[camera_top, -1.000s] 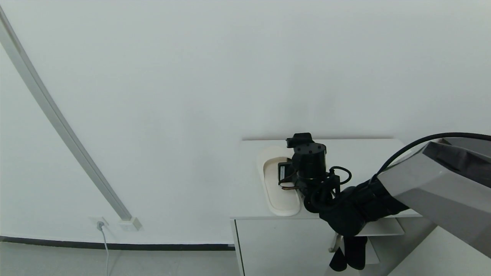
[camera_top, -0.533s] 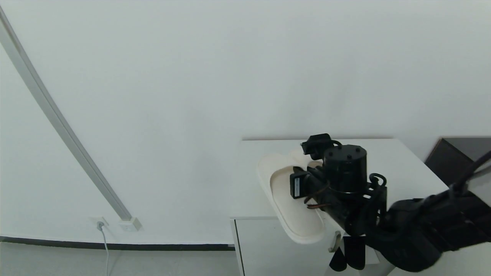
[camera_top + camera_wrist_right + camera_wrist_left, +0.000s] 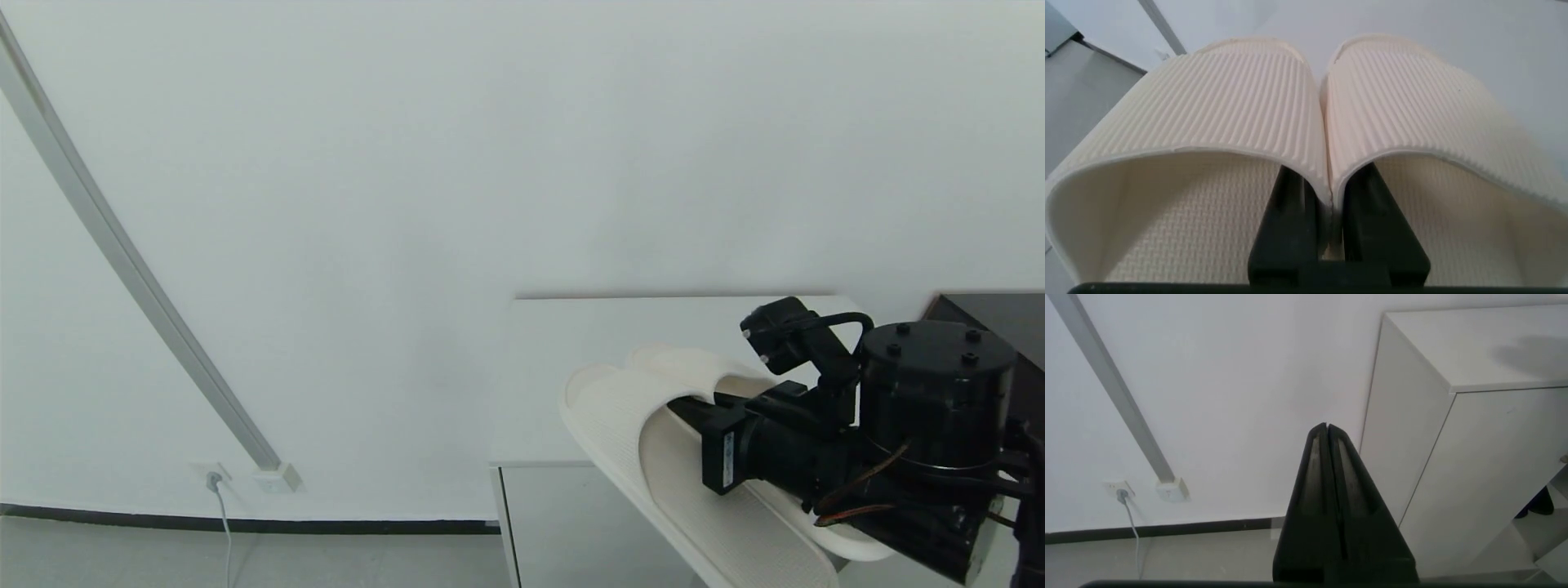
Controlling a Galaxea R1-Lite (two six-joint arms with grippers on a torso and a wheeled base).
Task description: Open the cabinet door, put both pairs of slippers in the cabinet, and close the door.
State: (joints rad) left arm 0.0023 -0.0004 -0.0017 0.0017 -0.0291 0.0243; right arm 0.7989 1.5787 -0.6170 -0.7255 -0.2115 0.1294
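A pair of cream ribbed slippers [image 3: 653, 425] hangs in the air in front of the white cabinet [image 3: 555, 384], lifted off its top. My right gripper [image 3: 694, 412] is shut on the pair, one finger inside each slipper, pinching their inner edges together. The right wrist view shows both slippers [image 3: 1315, 139] side by side with the right gripper [image 3: 1327, 204] clamped on the adjoining straps. In the left wrist view my left gripper [image 3: 1327, 437] is shut and holds nothing, standing off to the left of the cabinet [image 3: 1437, 457] at its side.
A grey conduit [image 3: 122, 245] runs diagonally down the white wall to a junction box, with a socket and cable [image 3: 216, 482] near the floor. A dark object [image 3: 980, 306] stands right of the cabinet.
My right arm has lifted the slippers off the cabinet top and drawn them forward and to the right, toward the camera. The left gripper's state is the same.
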